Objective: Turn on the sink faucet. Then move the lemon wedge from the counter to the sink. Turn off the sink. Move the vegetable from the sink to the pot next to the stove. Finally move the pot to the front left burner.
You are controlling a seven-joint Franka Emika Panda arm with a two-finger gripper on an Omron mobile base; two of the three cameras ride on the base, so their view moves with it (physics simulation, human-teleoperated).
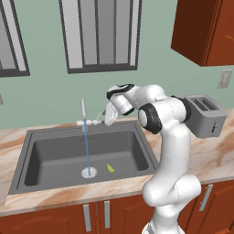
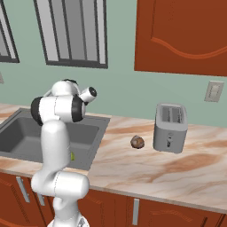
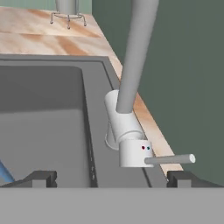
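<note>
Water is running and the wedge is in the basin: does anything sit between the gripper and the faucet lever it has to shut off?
Nothing visible does. In the hand view the gripper faces the sink faucet directly, its lever just above the open fingertips. The lemon wedge lies low in the sink, away from that path.

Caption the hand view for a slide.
Open two-finger gripper nears the silver-white faucet's side lever.

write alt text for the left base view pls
A white robot arm reaches its gripper toward the faucet behind a dark sink, where water runs to the drain and a small lemon wedge lies. A toaster stands at right.
</note>
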